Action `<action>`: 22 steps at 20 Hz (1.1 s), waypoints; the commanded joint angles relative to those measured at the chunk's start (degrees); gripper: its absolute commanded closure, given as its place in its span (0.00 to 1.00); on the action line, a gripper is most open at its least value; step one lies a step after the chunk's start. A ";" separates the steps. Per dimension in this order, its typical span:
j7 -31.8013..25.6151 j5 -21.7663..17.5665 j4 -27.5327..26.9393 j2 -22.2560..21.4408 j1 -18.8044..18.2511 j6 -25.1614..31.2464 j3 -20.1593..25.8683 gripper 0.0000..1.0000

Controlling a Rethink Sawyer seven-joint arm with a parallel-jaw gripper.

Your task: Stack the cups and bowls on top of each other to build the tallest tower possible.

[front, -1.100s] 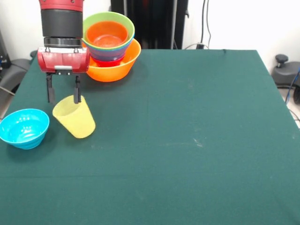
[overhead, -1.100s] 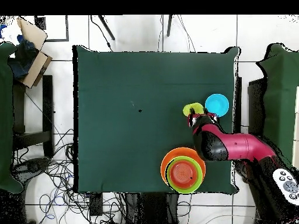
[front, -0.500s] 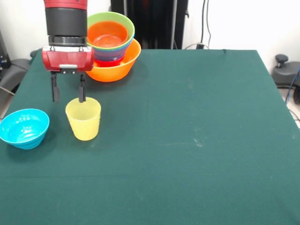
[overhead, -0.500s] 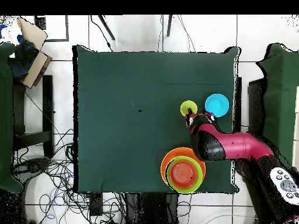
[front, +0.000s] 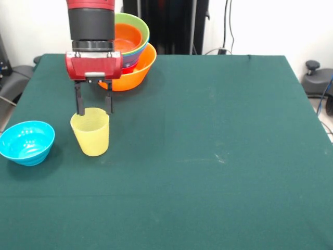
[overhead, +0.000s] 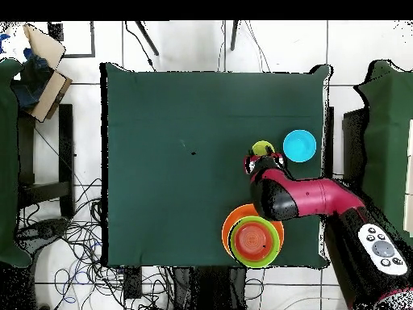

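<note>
Presently, step in hand: taking hold of the pale-yellow tumbler [front: 90, 131] so that it can go onto the tower [front: 127, 52].
Tumbler: upright on the green bench [front: 218, 156], mouth up, near the cyan bowl [front: 26, 141] and apart from it.
Pincer: the pincer [front: 93, 103] hangs just over the tumbler's far rim, its two black fingers [front: 79, 101] spread almost fully and holding nothing.
Finger placement: from the front, both tips sit at rim height; whether one is inside the mouth cannot be told.
Overhead check: the arm covers much of the tumbler [overhead: 260, 148], so alignment is best judged from the front.
Tower: light-orange bowl [front: 132, 73] lowest, with red, blue, lime-green [front: 136, 23] and orange bowls nested in it, at the bench's far corner, beside the arm.
Method, as a judgement: lower with one finger inside the wall and one outside, then close gently; thin plastic may flex or tip.
Caution: lift straight up before moving across, clearing the tower's top rim.
</note>
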 commanded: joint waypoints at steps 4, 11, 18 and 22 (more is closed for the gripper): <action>-0.50 -5.00 -6.92 11.72 -0.71 -0.54 0.55 0.00; 0.35 -6.49 -8.95 14.56 -0.27 -3.53 -0.65 0.00; 2.00 -6.73 -12.88 17.87 2.93 -7.39 -4.17 0.00; 1.65 -5.03 -12.64 17.11 3.53 -5.02 -4.70 1.00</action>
